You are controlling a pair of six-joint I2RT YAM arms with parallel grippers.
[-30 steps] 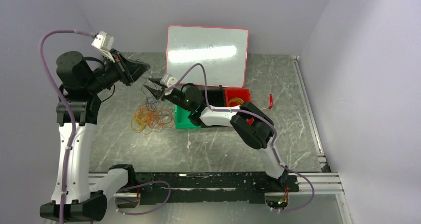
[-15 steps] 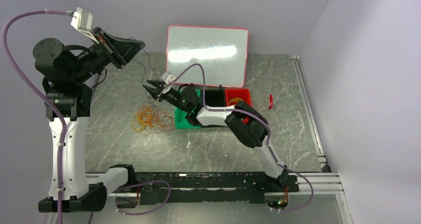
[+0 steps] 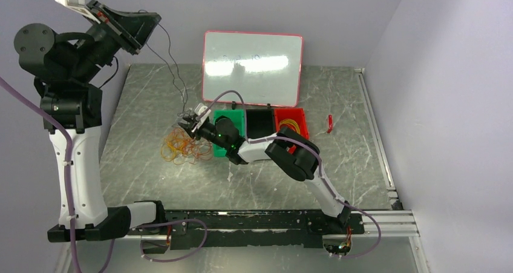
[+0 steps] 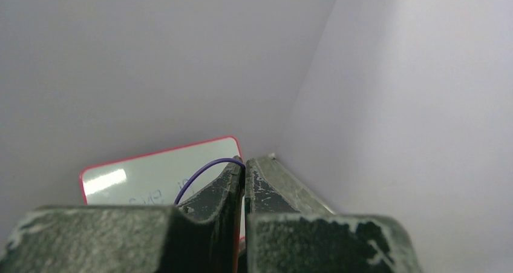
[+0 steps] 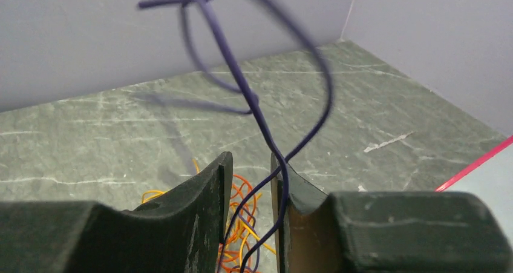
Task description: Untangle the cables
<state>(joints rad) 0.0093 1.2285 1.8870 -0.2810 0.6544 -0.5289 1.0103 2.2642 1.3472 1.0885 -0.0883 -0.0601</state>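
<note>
My left gripper (image 3: 152, 21) is raised high at the far left and is shut on a thin dark purple cable (image 3: 172, 61). In the left wrist view the cable (image 4: 202, 171) arcs out of the closed jaws of that gripper (image 4: 244, 163). The cable runs down slack to my right gripper (image 3: 191, 118), which hovers over a tangled pile of orange and yellow cables (image 3: 181, 147). In the right wrist view the jaws of that gripper (image 5: 251, 158) stand slightly apart. Two strands of the dark cable (image 5: 261, 120) pass between them, and the orange pile (image 5: 241, 207) lies below.
A green bin (image 3: 225, 144), a black bin (image 3: 261, 120) and a red bin (image 3: 297, 128) holding some yellow-orange cable stand in a row right of the pile. A red-framed whiteboard (image 3: 253, 67) leans on the back wall. A small red object (image 3: 330, 123) lies at the right.
My left arm has lifted up and to the left, pulling the dark cable out long but still slack. My right gripper has moved down over the orange pile.
</note>
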